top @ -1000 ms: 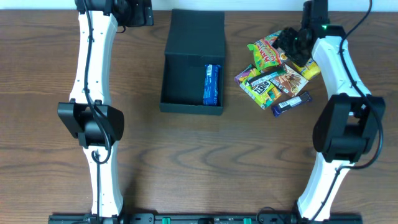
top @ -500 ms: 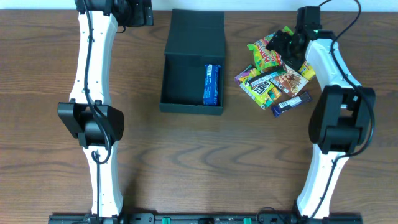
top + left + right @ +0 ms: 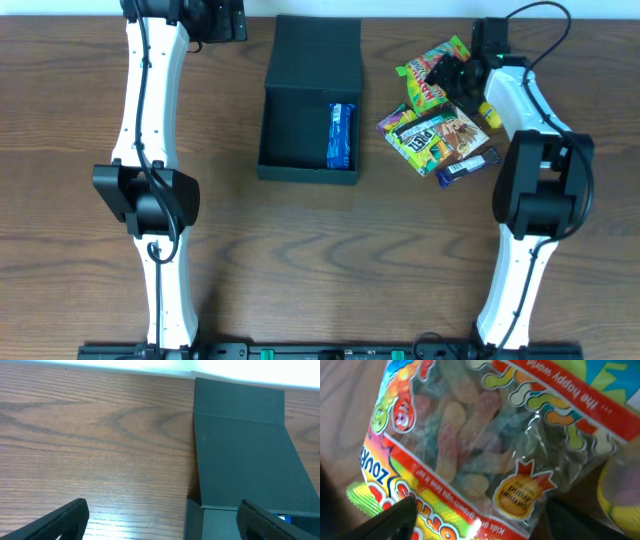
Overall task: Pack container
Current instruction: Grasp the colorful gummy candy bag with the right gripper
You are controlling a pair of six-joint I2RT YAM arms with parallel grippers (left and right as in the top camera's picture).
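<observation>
Toward the far middle of the tabletop (image 3: pixel 330 260) sits the container (image 3: pixel 300 130), a dark square box. It is open, with its lid flap (image 3: pixel 318 48) folded back on the far side. One blue packet (image 3: pixel 342 135) lies inside against the right wall, and the floor beside it is bare.

It looks like thin matte card. I judge it light, stiff enough along the walls but easy to dent or to shove across the wood, and not slippery. A fair hold would be a pinch over the rim of one wall to steady it. When it is time to close it, the free far edge of the flap is the place to pinch. The flap will likely swing loosely on its hinge and not carry the box.

Just right of the box, clear of its wall, is a heap of snack packets (image 3: pixel 440 135). The right fingers (image 3: pixel 387 522) stand well apart over the far end of that heap, either side of a clear bag of gummy worms (image 3: pixel 470 445). Nothing is seen pinched between them. A yellow thing (image 3: pixel 620 500) lies at the bag's right. That soft, crinkly bag is probably next in.

The left fingers (image 3: pixel 60 520) are spread wide and empty at the far left, facing the flap across bare wood.
</observation>
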